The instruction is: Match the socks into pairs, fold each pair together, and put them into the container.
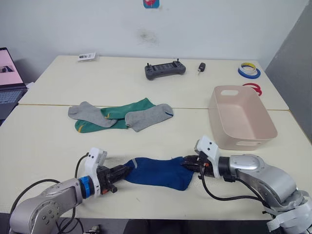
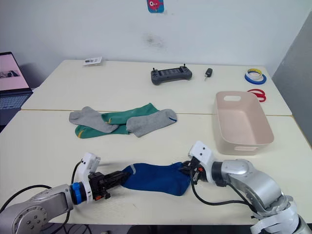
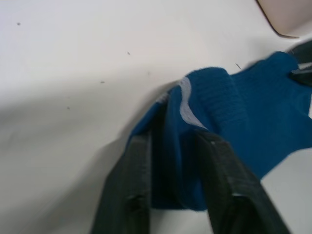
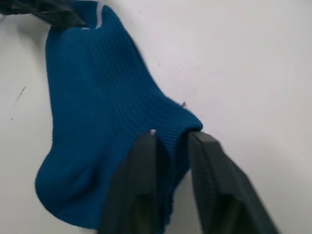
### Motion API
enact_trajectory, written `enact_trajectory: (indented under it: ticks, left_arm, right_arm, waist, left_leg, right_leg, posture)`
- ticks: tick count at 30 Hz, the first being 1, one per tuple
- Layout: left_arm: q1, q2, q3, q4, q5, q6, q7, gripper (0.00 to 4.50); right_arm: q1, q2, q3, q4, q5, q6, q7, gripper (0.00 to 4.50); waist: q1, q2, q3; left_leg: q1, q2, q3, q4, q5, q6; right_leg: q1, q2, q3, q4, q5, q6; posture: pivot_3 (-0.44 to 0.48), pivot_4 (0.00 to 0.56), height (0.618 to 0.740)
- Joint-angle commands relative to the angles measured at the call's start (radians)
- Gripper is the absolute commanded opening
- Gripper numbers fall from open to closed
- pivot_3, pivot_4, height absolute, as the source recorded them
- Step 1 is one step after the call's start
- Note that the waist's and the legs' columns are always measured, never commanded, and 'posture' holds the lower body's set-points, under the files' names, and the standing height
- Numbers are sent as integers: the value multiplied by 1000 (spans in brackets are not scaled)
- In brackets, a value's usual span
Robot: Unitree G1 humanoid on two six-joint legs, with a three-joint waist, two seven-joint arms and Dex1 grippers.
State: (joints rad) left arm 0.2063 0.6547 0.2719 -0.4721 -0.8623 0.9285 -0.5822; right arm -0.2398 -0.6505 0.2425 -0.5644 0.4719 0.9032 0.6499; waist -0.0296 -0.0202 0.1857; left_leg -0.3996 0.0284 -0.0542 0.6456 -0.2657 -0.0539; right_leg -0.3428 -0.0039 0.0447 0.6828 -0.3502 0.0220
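A dark blue sock [image 1: 158, 171] lies stretched near the table's front edge. My left gripper [image 1: 126, 170] is opening at its left end [image 3: 170, 161]; my right gripper [image 1: 187, 162] is opening at its right end [image 4: 168, 146]. Farther back on the left, two grey socks [image 1: 85, 114] [image 1: 148, 117] lie across two green socks [image 1: 124, 112] with yellow marks. The pale beige container [image 1: 241, 117] stands at the right, with nothing visible inside.
A dark handheld controller [image 1: 165, 69], a small black object [image 1: 201, 67], tape rolls [image 1: 249, 70] and a red ring [image 1: 252, 88] lie along the back. A laptop [image 1: 9, 80] sits at the far left. A card [image 1: 87, 56] lies at the back left.
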Motion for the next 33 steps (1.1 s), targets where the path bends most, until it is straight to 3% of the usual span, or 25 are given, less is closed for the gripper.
enact_trajectory:
  ticks: [1,3,5,8,10,13,19,22,27,33]
  left_arm:
    - [48,27,54,-2,58,-47,6,2462]
    - [73,54,84,1,76,-97,-37,3072]
    - [71,77,126,0,86,-159,-87,3083]
    - [24,99,162,-7,41,-187,-156,3083]
    - [3,143,138,-21,52,-194,-219,2695]
    - [-33,200,58,-51,116,-242,-285,1864]
    - [-172,192,-192,-19,281,-329,-303,19]
    - [-214,174,-297,82,401,-394,-294,0]
    - [-210,165,-374,213,522,-461,-293,0]
    - [-174,166,-375,212,534,-465,-293,0]
  right_arm:
    - [15,-21,-70,-27,12,-27,12,2406]
    - [20,-27,-104,-33,13,-53,20,3164]
    - [21,-34,-143,-45,34,-104,62,3839]
    - [8,-32,-162,-67,73,-143,114,3839]
    - [-2,-28,-130,-71,48,-180,126,3885]
    - [0,-11,-79,-71,28,-209,133,3269]
    - [-20,13,126,2,-132,-310,149,1195]
    - [-24,26,203,64,-209,-346,151,81]
    - [5,7,239,142,-318,-381,133,31]
    - [71,-50,141,153,-313,-375,140,31]
  waist:
    - [0,0,0]
    - [-1,0,0]
    - [-3,0,0]
    - [2,0,0]
    - [4,0,0]
    - [2,0,0]
    - [2,0,0]
    - [1,0,0]
    - [0,0,-1]
    - [1,2,-3]
  left_leg:
    - [0,0,0,0,0,0]
    - [1,0,0,0,0,0]
    - [1,1,0,0,0,0]
    - [1,1,0,0,0,0]
    - [1,0,-1,0,0,0]
    - [1,0,0,0,0,-1]
    - [0,0,0,0,1,-1]
    - [0,0,1,0,1,-1]
    - [0,0,0,0,1,-1]
    - [5,0,0,1,1,0]
  right_leg:
    - [0,0,0,0,0,0]
    - [0,0,0,0,0,0]
    - [0,1,0,1,0,-1]
    - [0,1,-1,1,1,-1]
    - [1,1,-1,1,1,-1]
    - [1,1,0,1,1,-1]
    - [0,1,-1,0,1,-1]
    - [0,1,-1,1,1,-1]
    - [-1,1,-1,1,1,-1]
    - [4,1,0,4,1,-1]
  posture:
    - [0,150,740]
    - [0,150,740]
    - [0,150,740]
    - [0,150,740]
    - [0,150,740]
    - [0,150,740]
    - [0,150,740]
    - [0,150,740]
    - [0,150,740]
    - [0,150,740]
